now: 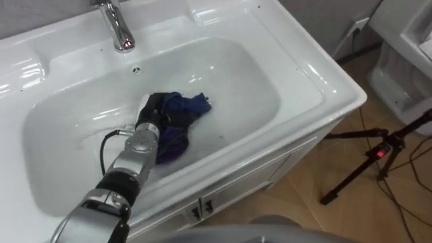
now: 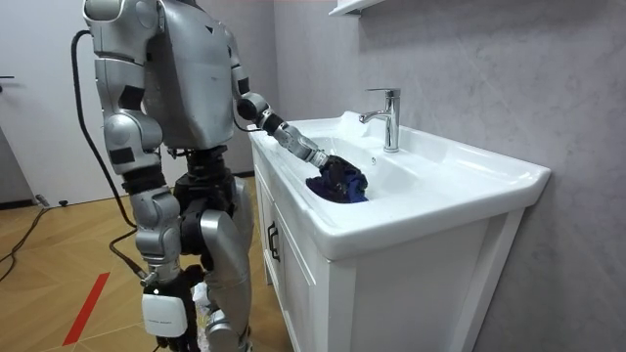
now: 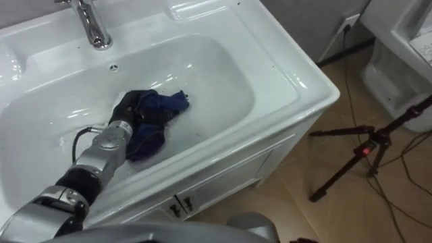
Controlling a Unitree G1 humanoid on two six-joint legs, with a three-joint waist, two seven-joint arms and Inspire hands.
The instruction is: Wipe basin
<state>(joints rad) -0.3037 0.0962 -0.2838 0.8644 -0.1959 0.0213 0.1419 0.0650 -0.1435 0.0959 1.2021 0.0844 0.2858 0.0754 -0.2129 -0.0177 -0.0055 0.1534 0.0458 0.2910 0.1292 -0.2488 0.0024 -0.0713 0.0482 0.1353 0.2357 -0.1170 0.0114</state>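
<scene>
Your left hand (image 1: 156, 111) sits buried in the bunched dark blue cloth (image 1: 192, 105) on the basin (image 1: 236, 74) floor, nearer its front wall than the faucet (image 1: 117, 25), seemingly pressing it down to wipe, though whether it grips you cannot tell.

no readable text, labels, numbers or signs on anything in view.

place: bathroom mock-up in a lab-like room | evidence: white basin (image 1: 317, 77), chrome tap (image 1: 119, 28), vanity cabinet (image 2: 411, 293) | also: tripod (image 1: 378, 156), cables (image 1: 405, 202), wood floor (image 1: 304, 219)
</scene>
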